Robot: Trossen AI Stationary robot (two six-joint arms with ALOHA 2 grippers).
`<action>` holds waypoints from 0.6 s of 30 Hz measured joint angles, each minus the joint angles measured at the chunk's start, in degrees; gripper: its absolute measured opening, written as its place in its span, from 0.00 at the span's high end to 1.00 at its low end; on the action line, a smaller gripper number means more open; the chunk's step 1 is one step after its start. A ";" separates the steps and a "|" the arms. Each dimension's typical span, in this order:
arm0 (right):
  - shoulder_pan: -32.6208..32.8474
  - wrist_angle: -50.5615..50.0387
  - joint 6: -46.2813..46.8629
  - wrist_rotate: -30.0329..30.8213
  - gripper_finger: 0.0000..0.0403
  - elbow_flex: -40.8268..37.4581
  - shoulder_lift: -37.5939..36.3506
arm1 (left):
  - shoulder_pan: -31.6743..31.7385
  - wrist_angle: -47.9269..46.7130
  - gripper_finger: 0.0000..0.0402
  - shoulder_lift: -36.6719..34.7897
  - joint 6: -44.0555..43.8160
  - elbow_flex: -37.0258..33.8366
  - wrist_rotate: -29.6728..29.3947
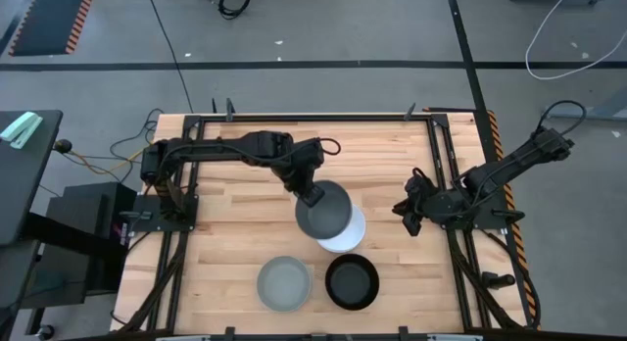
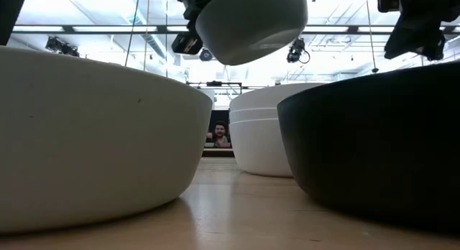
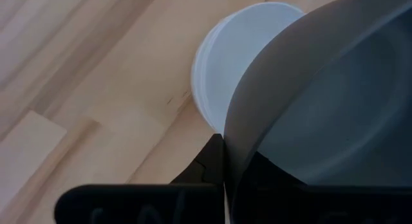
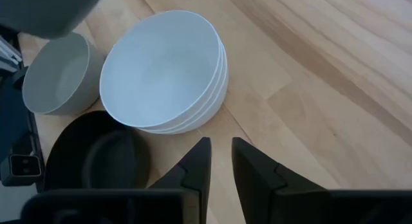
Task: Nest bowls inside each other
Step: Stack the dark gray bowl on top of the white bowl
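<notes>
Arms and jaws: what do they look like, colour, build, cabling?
Both arms are black, jointed link chains. The left arm has dark cable looped beside its forearm. The right arm is slimmer, with cable arcing off its far end. The right gripper has two flat, tapered black jaws with stepped edges. No markings visible.

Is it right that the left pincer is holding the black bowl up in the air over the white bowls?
Not quite. The left pincer holds the dark grey bowl above the white bowls, as the high view shows. The black bowl sits on the table beside the grey-green one.
</notes>
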 joint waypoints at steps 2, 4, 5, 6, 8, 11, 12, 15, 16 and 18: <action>0.00 1.43 0.23 -0.08 0.85 -1.29 0.39 | -0.23 -0.08 0.98 0.00 0.02 -0.02 0.01; 0.00 4.42 0.91 -0.16 0.87 -3.37 0.39 | -0.26 -0.10 0.98 0.00 0.07 -0.02 0.01; 0.00 6.51 1.10 -0.24 0.89 -4.74 0.37 | -0.43 -0.10 0.98 0.00 0.16 -0.02 -0.03; 0.00 8.26 1.19 -0.45 0.91 -6.19 0.38 | -0.46 -0.10 0.98 0.00 0.33 -0.02 -0.02; 0.00 11.44 1.25 -0.74 0.95 -8.82 0.39 | -0.50 -0.12 0.98 0.00 1.03 -0.02 -0.02; 0.00 17.01 1.25 -0.77 0.99 -12.25 0.39 | -0.58 -0.15 0.98 -0.02 1.07 -0.02 -0.02; 0.00 18.51 1.31 -0.88 0.98 -13.25 0.39 | -0.62 -0.20 0.98 -0.02 1.08 -0.02 -0.01; 0.00 22.06 1.70 -1.00 0.97 -15.86 0.39 | -0.62 -0.23 0.98 -0.02 1.45 -0.02 -0.02; 0.00 22.77 1.73 -1.09 0.98 -16.63 0.39 | -0.60 -0.23 0.98 -0.02 1.59 -0.02 -0.04; 0.00 24.06 2.38 -1.09 0.99 -17.94 0.39 | -0.57 -0.23 0.98 -0.02 1.70 -0.02 -0.02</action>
